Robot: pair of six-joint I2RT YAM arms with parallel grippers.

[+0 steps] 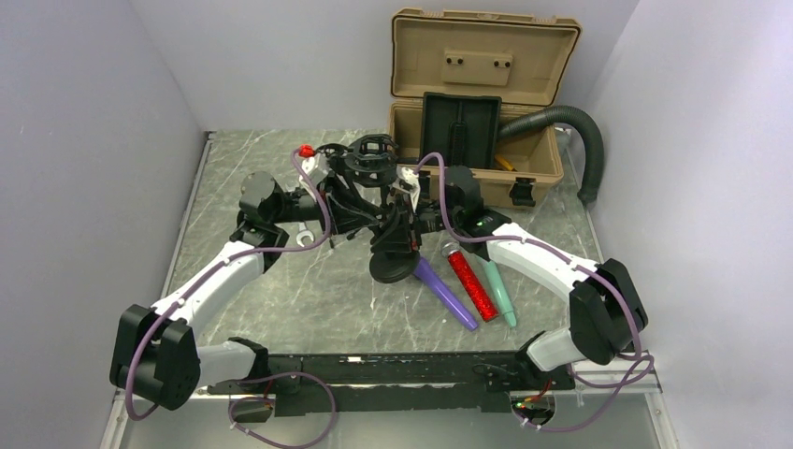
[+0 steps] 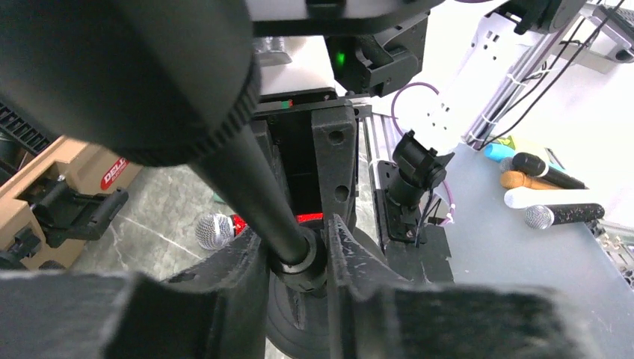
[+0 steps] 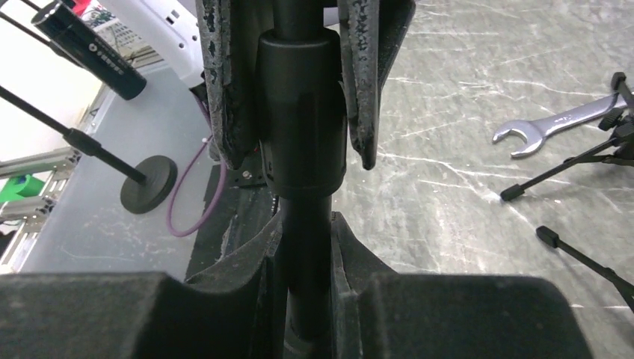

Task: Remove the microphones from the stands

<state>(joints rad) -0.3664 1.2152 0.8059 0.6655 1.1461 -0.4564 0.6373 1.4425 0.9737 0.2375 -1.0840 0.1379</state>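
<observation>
A black microphone stand with a round base stands mid-table, its black cage-like mount at the top. My left gripper is shut on the stand's pole at a collar. A thick black ribbed cylinder fills the left wrist view above it; I cannot tell whether it is the microphone. My right gripper is shut on the same pole just below the left gripper's fingers, which clamp the thicker collar.
Purple, red glitter and teal microphones lie right of the base. A wrench lies to its left. An open tan case with a grey hose stands at the back right. Thin tripod legs lie near the wrench.
</observation>
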